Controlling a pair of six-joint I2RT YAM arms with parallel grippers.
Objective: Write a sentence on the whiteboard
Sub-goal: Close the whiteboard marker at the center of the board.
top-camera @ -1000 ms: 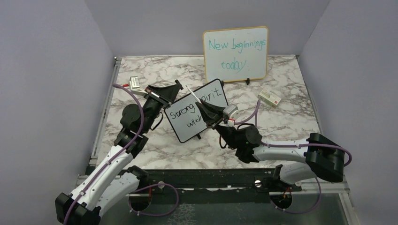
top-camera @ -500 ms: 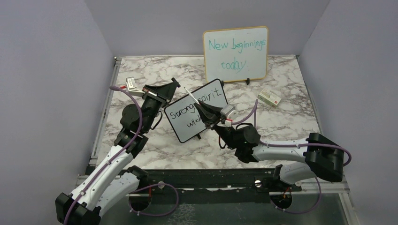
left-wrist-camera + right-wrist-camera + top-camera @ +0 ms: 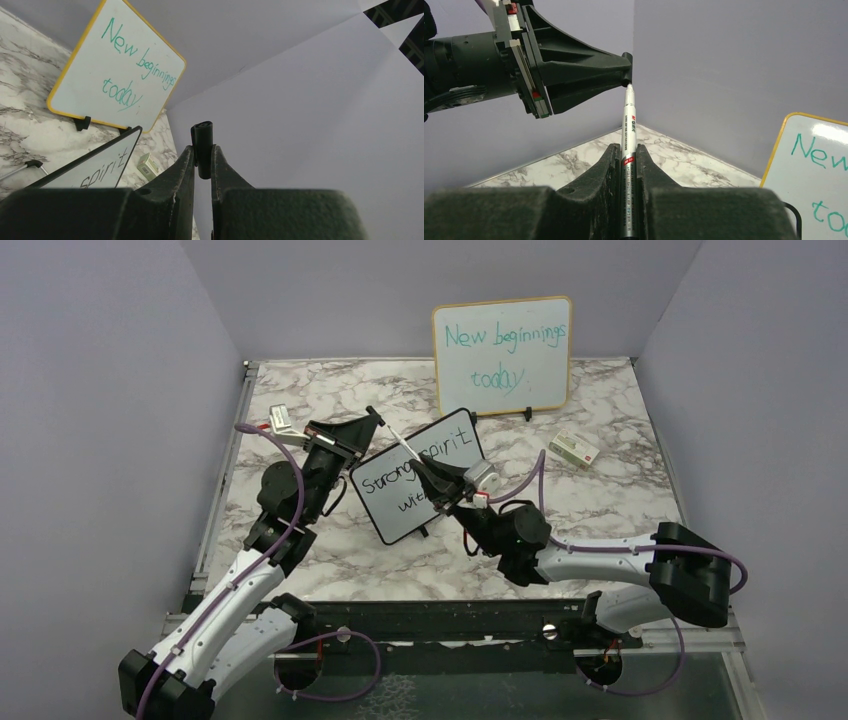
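Observation:
The small black-framed whiteboard (image 3: pixel 385 512) stands tilted mid-table with black writing "Strong spirit with"; part of it shows in the left wrist view (image 3: pixel 95 167). My right gripper (image 3: pixel 432 475) is shut on a white marker (image 3: pixel 408 448), which points up and left in front of the board. In the right wrist view the marker (image 3: pixel 629 125) sticks out of my right gripper (image 3: pixel 628 148), its tip just under a black cap (image 3: pixel 627 67). My left gripper (image 3: pixel 377 420) is shut on that cap (image 3: pixel 202 142), held left of the board.
A larger wood-framed board (image 3: pixel 503 355) with teal writing "New beginnings today" stands at the back. A small green-and-white box (image 3: pixel 573 448) lies at the right.
My right gripper has shifted a little left and swung the marker's tip toward the cap. My left gripper moved slightly left early on, then stayed almost still.

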